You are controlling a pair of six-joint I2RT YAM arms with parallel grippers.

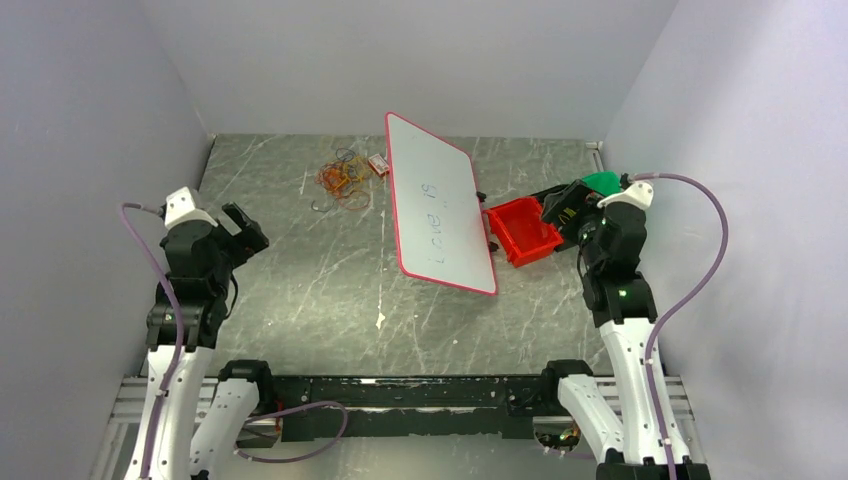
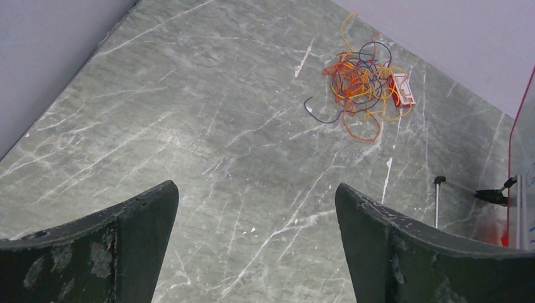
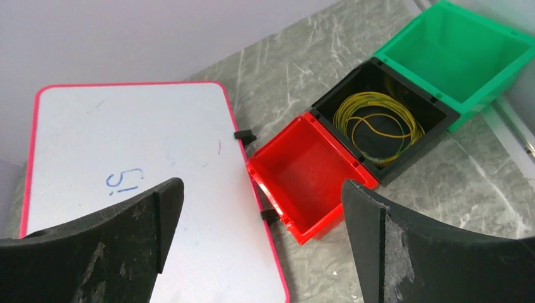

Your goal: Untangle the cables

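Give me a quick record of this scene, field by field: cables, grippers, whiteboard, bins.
cables: one tangled bunch, far side, left of whiteboard, apart from both grippers
left gripper: open, empty, facing the bunch
right gripper: open, empty, facing whiteboard and bins
whiteboard: mid-table, red rim, blue writing
red bin: empty
black bin: holds yellow coil
green bin: nothing visible inside

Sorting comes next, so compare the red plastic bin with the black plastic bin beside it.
The red plastic bin is empty; the black plastic bin holds a coiled yellow cable. Red is beside the red-framed whiteboard; black is beside the green plastic bin. Both are open-topped.
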